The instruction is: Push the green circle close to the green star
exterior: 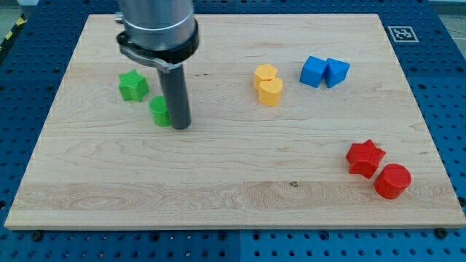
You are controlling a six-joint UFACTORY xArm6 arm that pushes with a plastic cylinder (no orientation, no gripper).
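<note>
The green star (pixel 133 85) lies at the view's upper left of the wooden board (pixel 233 182). The green circle (pixel 159 111) sits just below and right of the star, a small gap apart. My tip (pixel 180 126) stands right against the green circle's right side; the dark rod partly hides that block's right edge.
A yellow hexagon (pixel 265 73) and a yellow heart (pixel 271 92) touch near the middle top. Two blue blocks (pixel 324 71) sit at the upper right. A red star (pixel 364 157) and a red circle (pixel 392 180) lie at the lower right.
</note>
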